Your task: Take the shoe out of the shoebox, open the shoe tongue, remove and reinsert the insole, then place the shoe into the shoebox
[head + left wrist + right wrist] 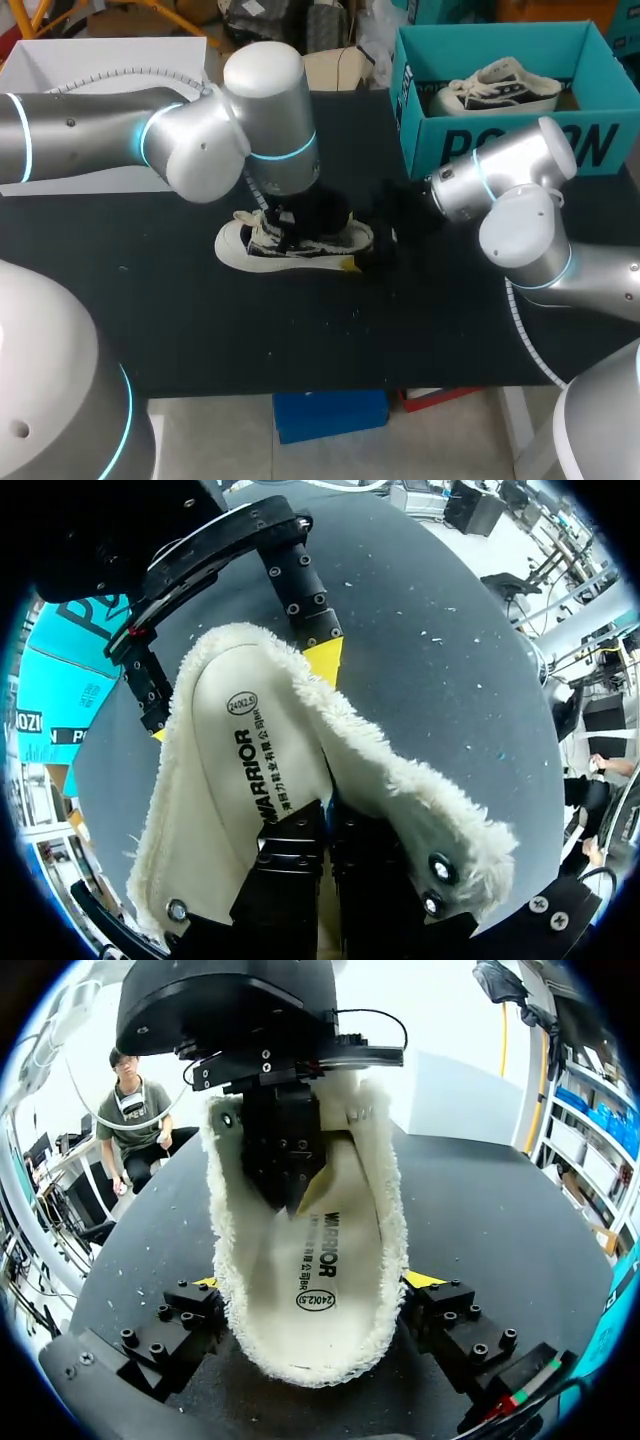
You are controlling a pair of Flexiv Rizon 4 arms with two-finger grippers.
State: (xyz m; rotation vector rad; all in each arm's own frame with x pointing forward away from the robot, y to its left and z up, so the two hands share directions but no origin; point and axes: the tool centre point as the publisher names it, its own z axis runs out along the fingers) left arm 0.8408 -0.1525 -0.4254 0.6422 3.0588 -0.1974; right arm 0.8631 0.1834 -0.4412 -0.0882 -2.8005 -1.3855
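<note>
A black table (200, 330) bears a black-and-white shoe (300, 245) at its middle, a teal shoebox (500, 140) far right, a white box (100, 70) far left

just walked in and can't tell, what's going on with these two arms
The left gripper is shut inside the fleecy white opening of a shoe on the black table. The right gripper sits at the shoe's heel. The shoe lies on the table under the left arm, outside the teal shoebox, which holds a second shoe.
</note>
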